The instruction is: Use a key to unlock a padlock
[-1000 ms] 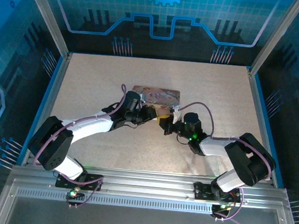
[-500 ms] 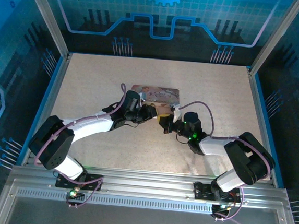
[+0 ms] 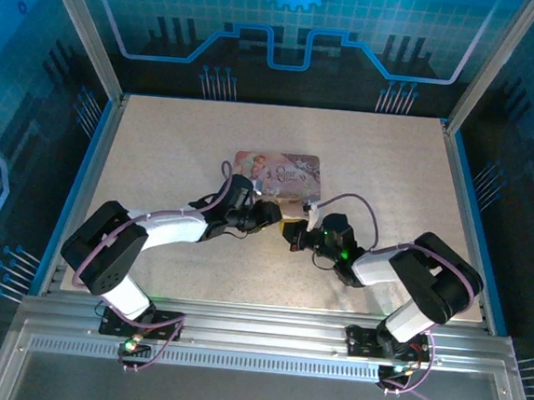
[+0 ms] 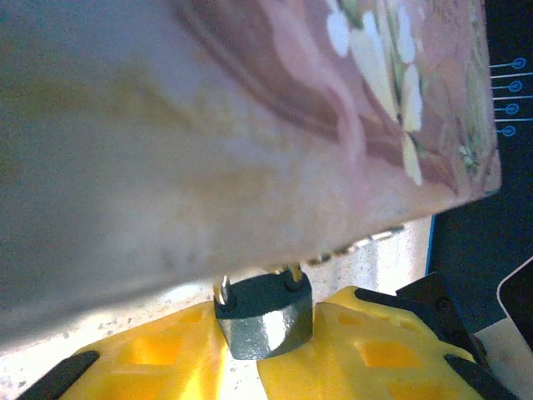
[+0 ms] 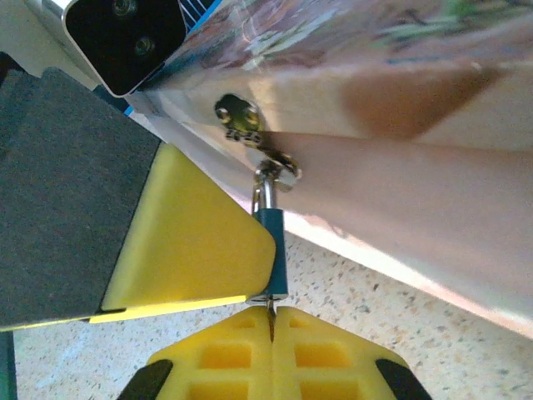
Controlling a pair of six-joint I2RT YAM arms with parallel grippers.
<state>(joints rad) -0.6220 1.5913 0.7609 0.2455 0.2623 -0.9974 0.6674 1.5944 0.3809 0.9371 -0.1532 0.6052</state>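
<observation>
Currently, the pink tin (image 3: 277,173) sits tilted near the middle of the table (image 3: 160,144), with both arms converging on its near edge. The padlock (image 4: 262,317) hangs from the metal clasp (image 5: 271,167) on that edge, its thin shackle passed through the clasp loop. The left gripper (image 3: 270,214) has its yellow fingers (image 4: 375,342) on either side of the padlock body, and the right wrist view shows one finger lying against the padlock. Whether the fingers actually clamp the padlock cannot be told. The right gripper (image 5: 271,321) is clenched on the key (image 5: 271,307), a thin metal sliver pinched between the fingertips. The key points up and meets the bottom of the padlock.
</observation>
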